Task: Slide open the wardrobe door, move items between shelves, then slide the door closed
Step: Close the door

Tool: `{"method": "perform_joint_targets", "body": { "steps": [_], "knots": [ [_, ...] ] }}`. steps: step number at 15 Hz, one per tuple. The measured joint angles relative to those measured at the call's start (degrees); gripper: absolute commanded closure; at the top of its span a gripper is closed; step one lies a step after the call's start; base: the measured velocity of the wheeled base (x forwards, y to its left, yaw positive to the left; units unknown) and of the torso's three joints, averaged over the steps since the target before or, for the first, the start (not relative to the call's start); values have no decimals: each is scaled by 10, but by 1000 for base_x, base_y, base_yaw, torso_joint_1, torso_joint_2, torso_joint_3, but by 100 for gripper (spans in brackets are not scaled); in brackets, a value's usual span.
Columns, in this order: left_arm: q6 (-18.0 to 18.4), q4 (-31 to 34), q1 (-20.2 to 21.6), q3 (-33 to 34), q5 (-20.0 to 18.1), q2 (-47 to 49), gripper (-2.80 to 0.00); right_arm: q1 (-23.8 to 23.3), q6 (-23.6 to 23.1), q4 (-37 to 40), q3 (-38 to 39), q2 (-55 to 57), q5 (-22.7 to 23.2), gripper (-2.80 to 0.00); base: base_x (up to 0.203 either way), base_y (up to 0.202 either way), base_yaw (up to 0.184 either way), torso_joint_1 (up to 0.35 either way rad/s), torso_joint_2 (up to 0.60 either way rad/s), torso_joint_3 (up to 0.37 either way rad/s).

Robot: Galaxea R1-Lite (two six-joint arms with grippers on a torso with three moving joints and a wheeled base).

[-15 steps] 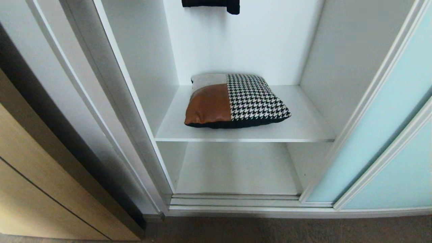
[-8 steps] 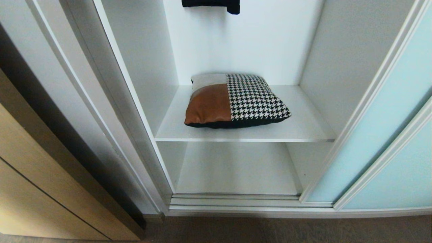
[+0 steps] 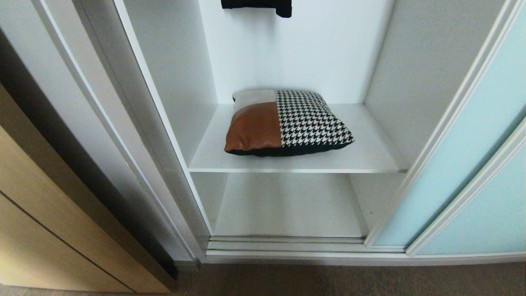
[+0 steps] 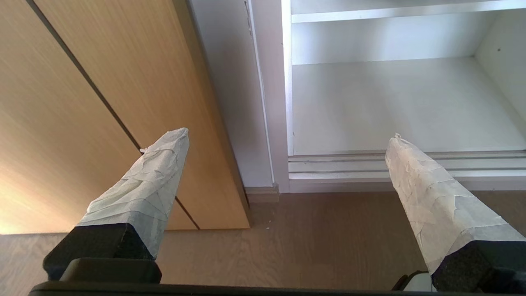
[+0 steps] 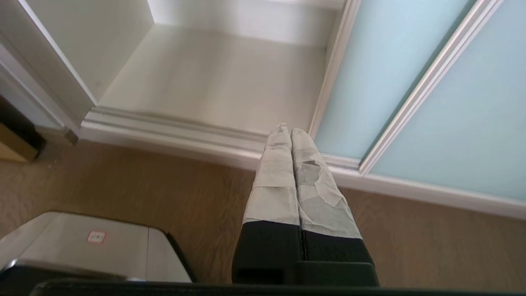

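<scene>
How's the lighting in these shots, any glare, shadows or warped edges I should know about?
Head view: even soft light; the square patchwork cushion casts a thin dark shadow on the white upper shelf, the compartment beneath is dimmer, and straight frame edges bow toward the picture's sides. Left wrist view: bright warm glare on the light wooden panel. Right wrist view: the frosted aqua glass door is evenly lit, without glare.
</scene>
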Motion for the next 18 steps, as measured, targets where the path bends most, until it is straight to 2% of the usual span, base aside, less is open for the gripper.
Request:
{"method": "perform_joint_targets", "body": {
  "steps": [10, 18],
  "knots": [
    [0, 0, 0, 0, 0, 0, -280, 0, -5, -1, 22, -34, 4, 0, 0, 0, 0, 0, 0, 0],
    [1, 1, 0, 0, 0, 0, -280, -1, 20, 0, 25, -44, 0, 0, 0, 0, 0, 0, 0, 0]
  ]
}}
